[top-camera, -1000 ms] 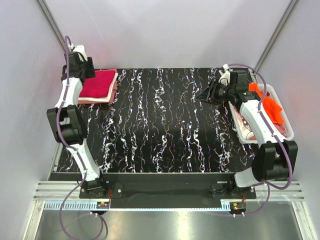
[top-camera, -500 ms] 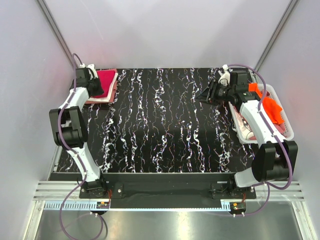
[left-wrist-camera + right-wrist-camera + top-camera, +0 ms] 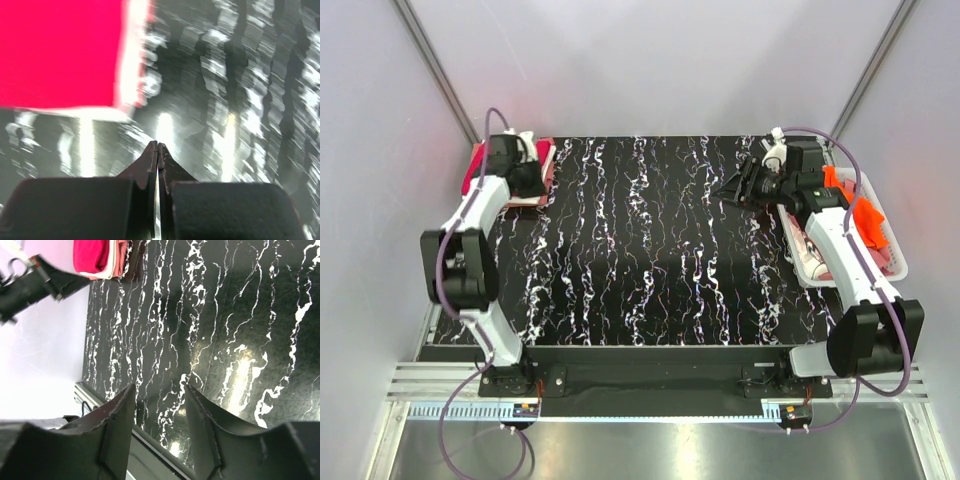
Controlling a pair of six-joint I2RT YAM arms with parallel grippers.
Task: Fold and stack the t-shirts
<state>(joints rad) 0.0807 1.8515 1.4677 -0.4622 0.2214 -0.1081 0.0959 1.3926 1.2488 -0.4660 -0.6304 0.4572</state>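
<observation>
Fetching well probably means swinging the parted, empty right claw over the basket to pinch the orange t-shirt by an edge, with the shut, empty left claw avoiding the folded stack.

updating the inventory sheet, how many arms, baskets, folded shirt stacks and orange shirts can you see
arms: 2, the left arm and the right arm
basket: 1
folded shirt stack: 1
orange shirt, in the basket: 1
total: 5
</observation>
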